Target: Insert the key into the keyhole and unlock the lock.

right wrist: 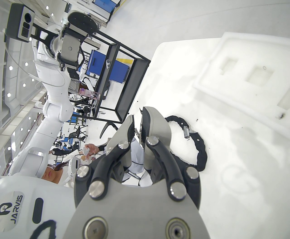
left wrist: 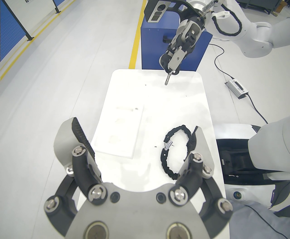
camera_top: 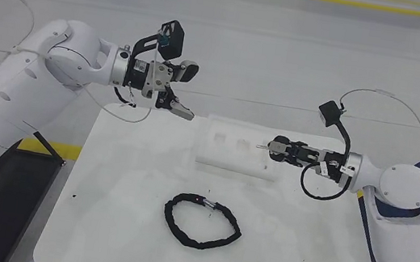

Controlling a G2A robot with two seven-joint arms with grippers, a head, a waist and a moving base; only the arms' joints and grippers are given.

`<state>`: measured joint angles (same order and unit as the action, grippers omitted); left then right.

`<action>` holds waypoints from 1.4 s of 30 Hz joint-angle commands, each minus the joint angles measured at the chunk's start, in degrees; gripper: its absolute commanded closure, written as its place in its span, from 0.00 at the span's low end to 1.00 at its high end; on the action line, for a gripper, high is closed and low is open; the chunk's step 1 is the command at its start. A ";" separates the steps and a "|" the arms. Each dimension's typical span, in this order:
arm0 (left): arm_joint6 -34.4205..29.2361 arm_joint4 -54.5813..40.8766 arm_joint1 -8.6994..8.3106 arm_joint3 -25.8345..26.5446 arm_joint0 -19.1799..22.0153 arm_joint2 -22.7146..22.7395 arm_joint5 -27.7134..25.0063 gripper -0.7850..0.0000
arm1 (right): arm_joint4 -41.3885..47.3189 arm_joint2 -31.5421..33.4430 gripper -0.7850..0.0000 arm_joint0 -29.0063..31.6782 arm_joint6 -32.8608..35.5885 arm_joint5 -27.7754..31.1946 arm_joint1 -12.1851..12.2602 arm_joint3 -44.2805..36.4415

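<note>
the right end effector (left wrist: pixel 171 69) clamps a small silver metal key (left wrist: pixel 167 79); the left end effector (left wrist: pixel 136 124) stands wide apart.

Both arms, the left arm (camera_top: pixel 58 51) and the right arm (camera_top: pixel 410 187), have white rounded shells. The left hand (left wrist: pixel 135 124) and the right hand (right wrist: pixel 137 114) have a grey metal plate, black link bars with round silver screws, and grey fingers (left wrist: pixel 64 138) with black ribbed pads (left wrist: pixel 82 137). A black camera box (camera_top: pixel 172 37) sits by each wrist. A black ribbed cable (left wrist: pixel 227 33) loops at the right wrist.
</note>
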<state>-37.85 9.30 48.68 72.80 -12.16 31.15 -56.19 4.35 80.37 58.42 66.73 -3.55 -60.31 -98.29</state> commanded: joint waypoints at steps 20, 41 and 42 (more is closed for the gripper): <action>13.82 20.49 2.28 -0.30 -12.46 -3.98 -1.81 0.00 | 0.00 0.00 1.00 0.00 0.00 0.00 0.00 0.00; 29.87 34.86 6.67 -8.73 -11.66 -14.06 -1.81 0.00 | 0.00 0.00 1.00 0.00 0.00 0.00 0.00 0.00; 29.87 34.86 6.67 -8.73 -11.66 -14.06 -1.81 0.00 | 0.00 0.00 1.00 0.00 0.00 0.00 0.00 0.00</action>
<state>-7.98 44.16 55.35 64.07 -23.82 17.10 -58.00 4.35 80.37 58.42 66.73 -3.55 -60.31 -98.29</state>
